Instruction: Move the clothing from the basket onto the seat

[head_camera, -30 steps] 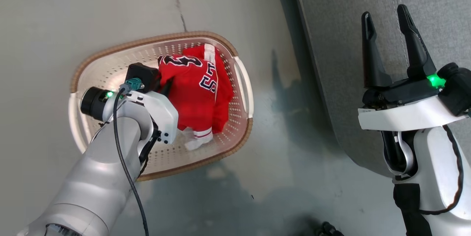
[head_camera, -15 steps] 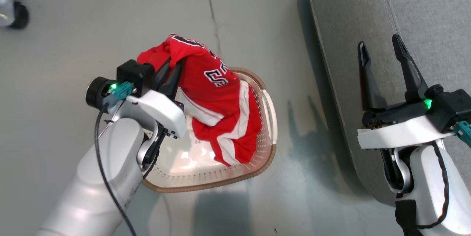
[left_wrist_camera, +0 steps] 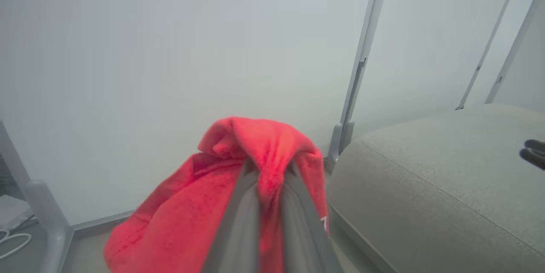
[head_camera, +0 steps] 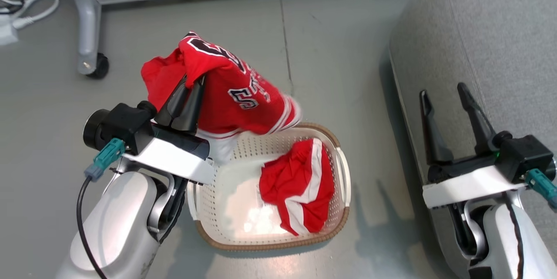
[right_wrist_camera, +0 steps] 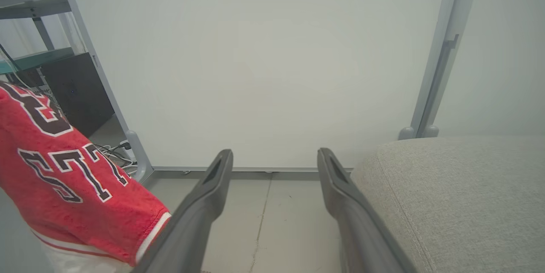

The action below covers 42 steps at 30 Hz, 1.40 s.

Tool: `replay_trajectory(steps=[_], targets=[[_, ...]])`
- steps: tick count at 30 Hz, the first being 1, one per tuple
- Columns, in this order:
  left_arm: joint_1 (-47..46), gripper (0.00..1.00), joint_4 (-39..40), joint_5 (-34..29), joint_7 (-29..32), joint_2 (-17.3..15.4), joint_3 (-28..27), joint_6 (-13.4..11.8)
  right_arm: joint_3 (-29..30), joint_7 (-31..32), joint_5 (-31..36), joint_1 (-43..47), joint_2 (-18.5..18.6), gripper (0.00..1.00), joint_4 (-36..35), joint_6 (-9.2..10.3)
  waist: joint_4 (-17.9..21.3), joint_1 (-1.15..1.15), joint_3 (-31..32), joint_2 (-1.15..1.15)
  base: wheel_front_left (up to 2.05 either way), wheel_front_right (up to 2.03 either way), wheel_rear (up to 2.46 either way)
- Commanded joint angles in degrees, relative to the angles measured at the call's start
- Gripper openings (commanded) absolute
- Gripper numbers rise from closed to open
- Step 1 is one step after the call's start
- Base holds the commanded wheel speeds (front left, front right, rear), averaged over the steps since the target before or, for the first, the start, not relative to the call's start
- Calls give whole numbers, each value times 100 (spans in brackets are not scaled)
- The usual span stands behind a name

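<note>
Red jersey (head_camera: 237,96) is hanging bunched from the left gripper (head_camera: 193,82), whose fingers are pinching shut on it, lifted clear above the far-left rim of the basket (head_camera: 217,192). Further right, the shorts (head_camera: 296,192) are lying crumpled inside the basket against its right wall, so the task is looking barely begun: one garment is lifted, neither is resting on the seat (head_camera: 478,31). Farthest right, the right gripper (head_camera: 443,90) is hovering over the seat's left edge, fingers spread and holding nothing.
</note>
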<state>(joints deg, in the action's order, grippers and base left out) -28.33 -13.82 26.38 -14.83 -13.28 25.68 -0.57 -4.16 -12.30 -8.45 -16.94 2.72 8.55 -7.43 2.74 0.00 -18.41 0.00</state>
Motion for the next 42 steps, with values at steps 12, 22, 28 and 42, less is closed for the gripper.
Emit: replay_trajectory(steps=[12, 22, 28, 42], targets=[[505, 0, 569, -206, -29, 143, -216, 127, -112, 183, -78, 643, 33, 100, 19, -11, -174, 0, 1041, 0, 0, 0, 0], [985, 0, 726, -385, -30, 206, -139, 41, -8, 307, -157, 1144, 30, 100, -43, -11, -88, 0, 1554, 0, 0, 0, 0], [1174, 0, 822, -419, -30, 178, -89, 10, 94, 401, -153, 1422, 31, 100, -139, -11, -64, 0, 1736, 0, 0, 0, 0], [1294, 0, 976, -371, -15, 152, 0, -43, 90, 476, -276, 1640, 31, 100, -228, -11, -93, 0, 1865, 0, 0, 0, 0]])
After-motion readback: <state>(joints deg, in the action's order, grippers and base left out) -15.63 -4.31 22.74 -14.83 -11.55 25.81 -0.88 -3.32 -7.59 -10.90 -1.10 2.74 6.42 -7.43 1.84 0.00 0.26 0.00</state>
